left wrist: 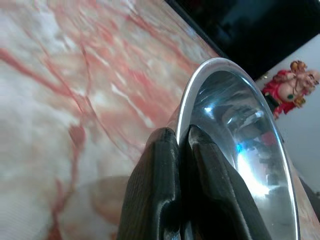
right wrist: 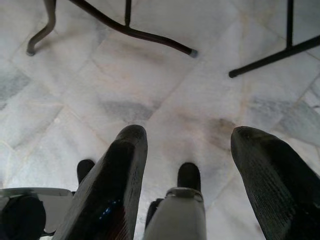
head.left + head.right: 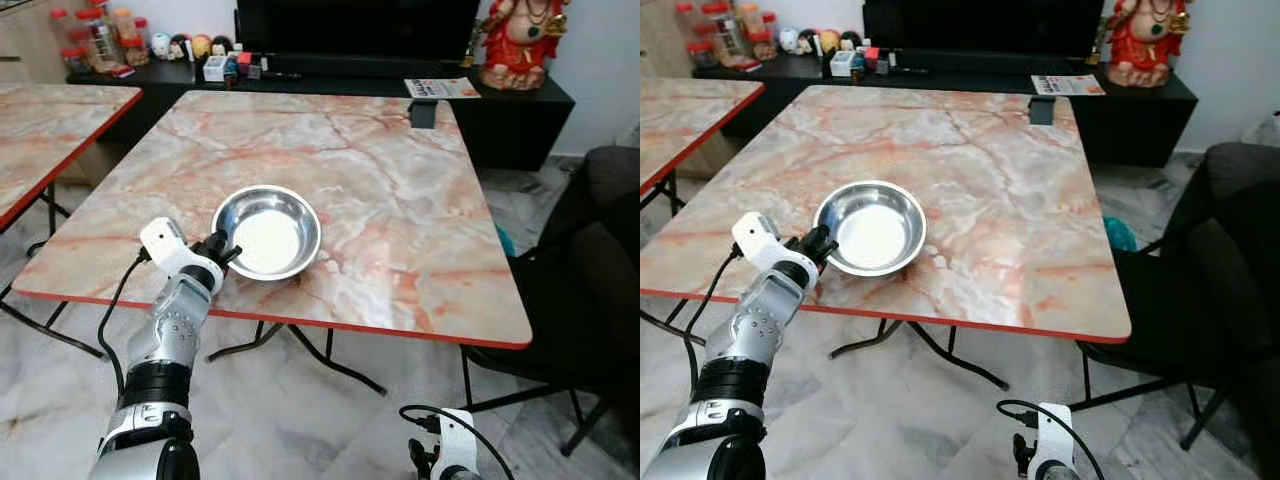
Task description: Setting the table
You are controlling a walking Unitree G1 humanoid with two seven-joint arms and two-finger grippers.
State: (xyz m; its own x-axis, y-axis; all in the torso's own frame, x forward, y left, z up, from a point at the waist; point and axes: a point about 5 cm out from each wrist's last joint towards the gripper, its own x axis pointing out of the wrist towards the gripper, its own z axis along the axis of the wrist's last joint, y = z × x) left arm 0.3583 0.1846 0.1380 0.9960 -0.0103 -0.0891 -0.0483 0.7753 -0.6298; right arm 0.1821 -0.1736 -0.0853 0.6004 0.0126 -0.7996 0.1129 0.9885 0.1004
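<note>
- One steel bowl point(image 3: 267, 232) left of centre, near the front red edge of the pink marble table point(image 3: 400, 200).
- Left hand point(image 3: 222, 250) pinched on the bowl's near rim.
- Right hand point(image 2: 187, 170) spread wide, low above the marble floor point(image 2: 165, 90).
- Black cabinet point(image 3: 520, 110) at top of frame, red figurine point(image 3: 520, 40) upper right.

A bowl point(image 3: 267, 232) is held above the table point(image 3: 380, 180), toward its near edge and left of the middle. The left gripper point(image 3: 222, 247) is at the bowl's near-left rim, its fingers point(image 1: 165, 190) closed on that rim, one inside and one outside. A second table point(image 3: 50, 130) stands to the left, apart from the first. Behind both runs a low cabinet point(image 3: 520, 110) carrying jars point(image 3: 95, 35) at far left, a screen point(image 3: 355, 28) in the middle and a figurine point(image 3: 520, 40) at far right. A dark chair point(image 3: 590, 270) stands right of the table. The right gripper point(image 2: 187, 165) hangs low over the floor point(image 2: 165, 90), near right, fingers spread.
</note>
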